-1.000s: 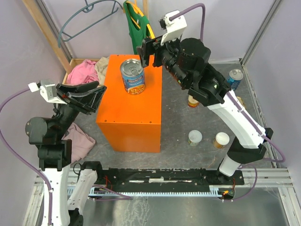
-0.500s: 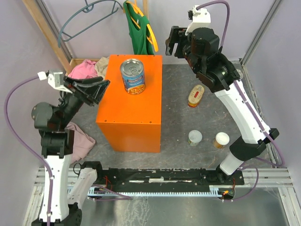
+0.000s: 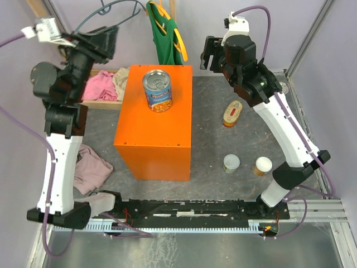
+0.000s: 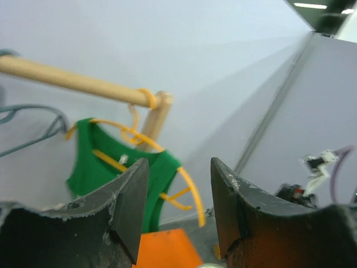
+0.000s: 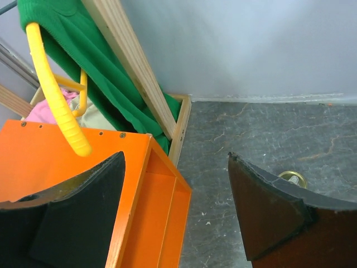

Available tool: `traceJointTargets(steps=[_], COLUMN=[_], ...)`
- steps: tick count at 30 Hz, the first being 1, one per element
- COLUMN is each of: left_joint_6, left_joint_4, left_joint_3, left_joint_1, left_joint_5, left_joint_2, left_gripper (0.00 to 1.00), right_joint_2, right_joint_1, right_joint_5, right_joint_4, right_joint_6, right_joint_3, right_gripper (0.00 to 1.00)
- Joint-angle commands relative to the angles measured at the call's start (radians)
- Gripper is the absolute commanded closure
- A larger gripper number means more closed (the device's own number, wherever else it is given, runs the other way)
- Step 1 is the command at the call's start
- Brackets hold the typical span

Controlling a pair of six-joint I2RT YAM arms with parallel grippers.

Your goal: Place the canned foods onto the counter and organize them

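Note:
One tall blue-labelled can (image 3: 158, 90) stands upright on the far part of the orange counter (image 3: 153, 139). A flat yellow-red tin (image 3: 232, 114) lies on the grey floor right of the counter. Two small white-lidded cans (image 3: 231, 163) (image 3: 263, 166) stand nearer the front. My right gripper (image 3: 207, 54) hovers open and empty above the counter's far right corner. In the right wrist view its jaws (image 5: 175, 162) frame the counter's edge (image 5: 72, 162). My left gripper (image 3: 109, 42) is raised high at the far left, open and empty (image 4: 178, 206).
A green garment (image 3: 163, 30) on a yellow hanger hangs from a wooden rail behind the counter. A wooden tray with pink and beige clothes (image 3: 100, 85) sits at the far left. A pinkish cloth (image 3: 92, 167) lies on the floor left of the counter.
My left arm has swung up and back from beside the counter's left side. My right gripper drew away from the can on the counter, down and to the right, then stayed still.

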Motion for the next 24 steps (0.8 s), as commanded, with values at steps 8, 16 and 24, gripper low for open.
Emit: traceJointTargets(steps=[8, 16, 24], left_joint_6=[0.324, 0.446, 0.529], left_joint_4=[-0.115, -0.231, -0.325], left_joint_3=[0.170, 0.049, -0.020], left_joint_1=[-0.539, -0.857, -1.084], left_joint_5=[-0.247, -0.367, -0.561], left_joint_2=[0.100, 0.002, -0.010], left_gripper=[0.44, 0.45, 0.48], right_joint_2=[0.009, -0.014, -0.038], right_joint_1=[-0.052, -0.077, -0.081], right_joint_5=[-0.044, -0.063, -0.064], right_joint_4=[-0.006, -0.002, 0.006], right_joint_6=[0.019, 0.021, 0.021], right_joint_3=[0.040, 0.010, -0.021], right_gripper=[0.19, 0.19, 0.19])
